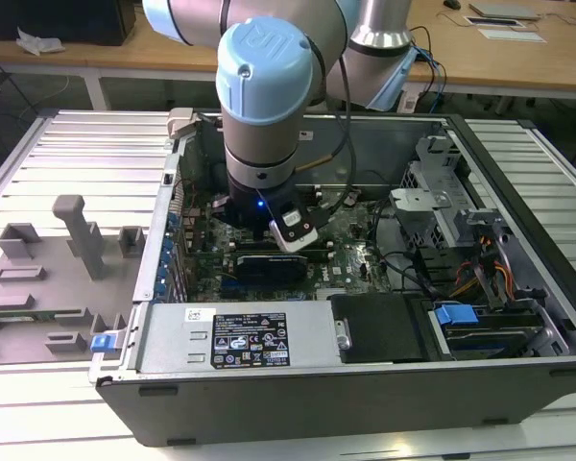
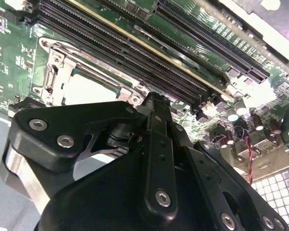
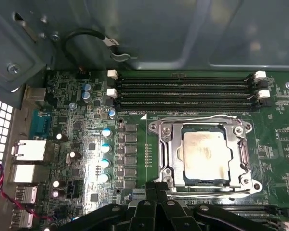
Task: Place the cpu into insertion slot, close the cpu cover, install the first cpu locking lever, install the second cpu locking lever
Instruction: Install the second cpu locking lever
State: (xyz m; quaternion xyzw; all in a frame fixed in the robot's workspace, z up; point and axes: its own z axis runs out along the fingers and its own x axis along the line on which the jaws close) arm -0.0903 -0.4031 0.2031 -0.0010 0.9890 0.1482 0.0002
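Note that the cpu (image 3: 205,155) sits seated in the slot (image 3: 176,161) under the closed cover (image 3: 201,122), at 2 o'clock just beyond the fingers (image 3: 154,192), which are pressed together and hold nothing, in the first wrist view.

Even bright light; glare on cpu (image 3: 205,157); foreground blurred.

arm vertical, gripper (image 3: 156,190) fingers together

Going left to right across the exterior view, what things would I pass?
Grey fixture tray → blue clip → robot arm over the motherboard → black drive cover → blue drive latch.
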